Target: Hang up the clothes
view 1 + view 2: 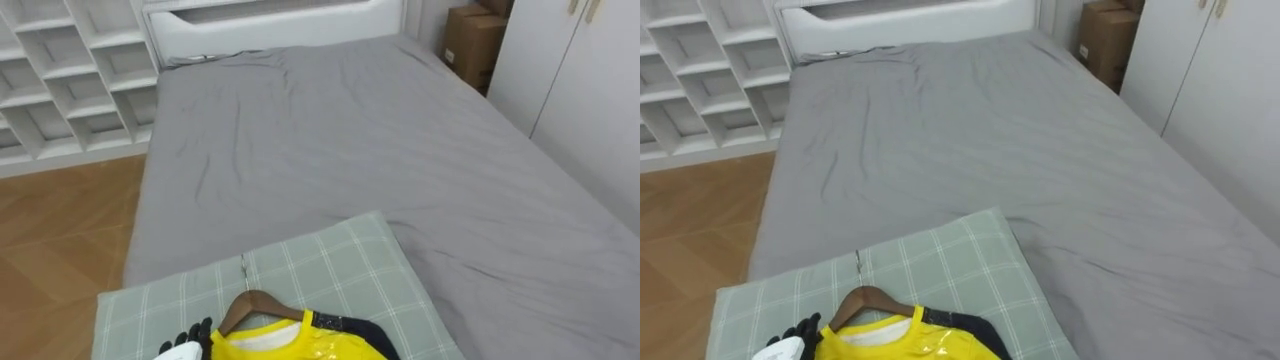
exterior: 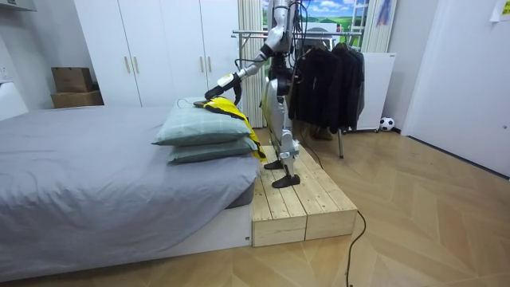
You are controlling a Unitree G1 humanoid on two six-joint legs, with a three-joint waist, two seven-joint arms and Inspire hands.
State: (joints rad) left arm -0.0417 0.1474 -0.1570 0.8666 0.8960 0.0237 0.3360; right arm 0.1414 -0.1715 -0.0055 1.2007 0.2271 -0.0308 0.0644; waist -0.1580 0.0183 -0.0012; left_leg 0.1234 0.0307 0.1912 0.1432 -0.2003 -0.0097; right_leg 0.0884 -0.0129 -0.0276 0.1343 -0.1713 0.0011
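Note:
A yellow garment (image 1: 300,345) with a dark shoulder hangs on a wooden hanger (image 1: 258,303) and lies on a green checked pillow (image 1: 330,265) at the near end of the bed. My left hand (image 1: 186,342) is just left of the hanger's end, its dark fingers straight and holding nothing. In the room view I stand on a wooden platform (image 2: 299,199) at the bed's end, with my left arm stretched over two stacked pillows (image 2: 199,127) and the left hand (image 2: 217,86) above the garment (image 2: 237,118), which droops over their edge.
The grey bed (image 1: 350,150) stretches ahead. White cube shelves (image 1: 60,80) stand at the left; a cardboard box (image 1: 472,45) and white wardrobe doors (image 1: 580,90) are at the right. Behind me is a clothes rack (image 2: 327,76) with dark garments.

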